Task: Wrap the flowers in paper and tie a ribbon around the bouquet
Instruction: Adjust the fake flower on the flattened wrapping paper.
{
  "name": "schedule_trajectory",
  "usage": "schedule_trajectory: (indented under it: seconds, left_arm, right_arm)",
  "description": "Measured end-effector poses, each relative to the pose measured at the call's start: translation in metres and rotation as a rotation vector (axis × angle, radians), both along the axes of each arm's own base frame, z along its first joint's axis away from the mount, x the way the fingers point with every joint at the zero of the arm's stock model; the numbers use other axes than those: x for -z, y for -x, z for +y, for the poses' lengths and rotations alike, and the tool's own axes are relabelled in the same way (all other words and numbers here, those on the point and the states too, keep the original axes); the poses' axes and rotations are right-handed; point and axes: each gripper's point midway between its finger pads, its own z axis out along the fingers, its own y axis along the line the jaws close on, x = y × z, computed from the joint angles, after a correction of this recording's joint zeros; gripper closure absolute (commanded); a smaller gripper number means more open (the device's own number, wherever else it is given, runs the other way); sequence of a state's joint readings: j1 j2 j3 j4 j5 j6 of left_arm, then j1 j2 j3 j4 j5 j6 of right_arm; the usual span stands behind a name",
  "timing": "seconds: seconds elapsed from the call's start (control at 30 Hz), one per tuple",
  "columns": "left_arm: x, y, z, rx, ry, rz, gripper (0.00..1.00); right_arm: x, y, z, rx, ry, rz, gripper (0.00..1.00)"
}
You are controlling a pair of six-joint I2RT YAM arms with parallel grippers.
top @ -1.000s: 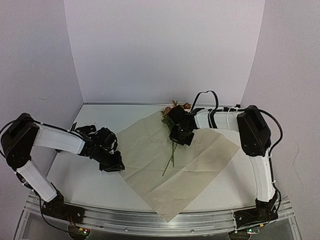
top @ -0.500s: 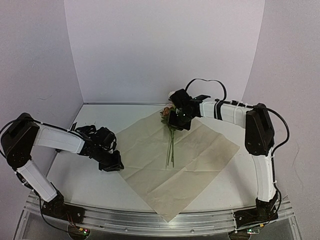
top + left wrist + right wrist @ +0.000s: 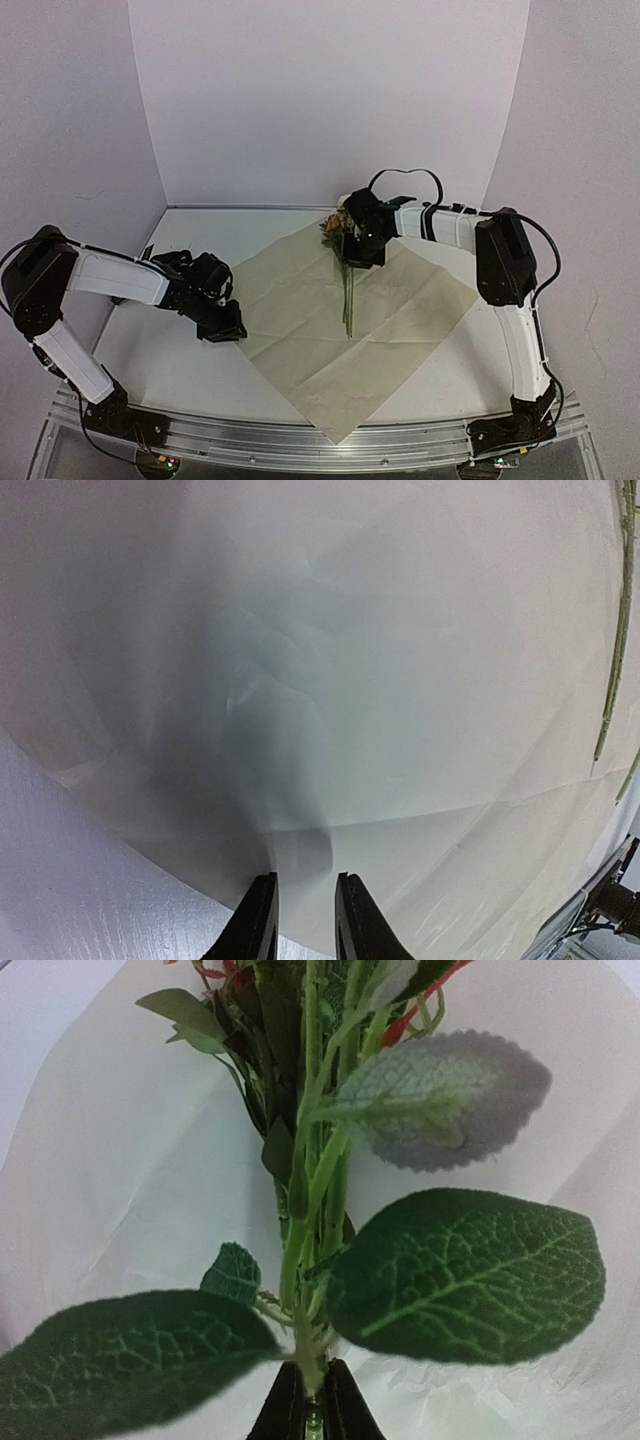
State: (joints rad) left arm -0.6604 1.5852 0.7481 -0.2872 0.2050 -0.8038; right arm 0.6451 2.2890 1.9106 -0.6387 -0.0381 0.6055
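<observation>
The tan paper (image 3: 300,300) lies flat and unrolled on the table, one corner pointing to the back. The flowers (image 3: 338,222) lie along it, blooms at that far corner and thin green stems (image 3: 347,300) running toward the middle. My right gripper (image 3: 352,252) is shut on the stems just below the leaves; its wrist view shows the flowers (image 3: 320,1160) and the gripper (image 3: 313,1408) pinching them. My left gripper (image 3: 232,330) stands at the paper's left corner, its jaws (image 3: 305,920) a narrow gap apart over the paper (image 3: 400,680) edge. No ribbon or wrapped bouquet can be made out.
White walls close the back and both sides. Bare white tabletop (image 3: 160,360) surrounds the paper. Dark cables (image 3: 165,258) bunch behind the left wrist. The metal rail (image 3: 300,440) with both arm bases runs along the near edge.
My right gripper carried the flowers back toward the paper's far corner, and the stems swung from slanting to straight along the sheet. The paper's right side now lies flat. The left arm stayed still.
</observation>
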Motion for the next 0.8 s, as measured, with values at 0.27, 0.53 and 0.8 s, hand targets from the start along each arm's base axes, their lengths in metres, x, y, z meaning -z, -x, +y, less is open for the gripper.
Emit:
schedule_trajectory:
  seconds: [0.27,0.53,0.8]
  left_arm:
    - [-0.002,-0.001,-0.001,0.001,0.002,-0.004,0.77]
    - [-0.006,-0.004,-0.003,0.0,0.004,-0.008,0.74]
    - [-0.03,-0.019,-0.011,0.001,0.027,-0.063,0.73]
  right_arm:
    - [0.004,-0.003,-0.005,0.016,0.009,0.003,0.69]
    - [0.009,-0.002,-0.007,0.012,0.014,0.014,0.4]
    - [-0.008,0.02,-0.022,0.022,0.008,0.031,0.42]
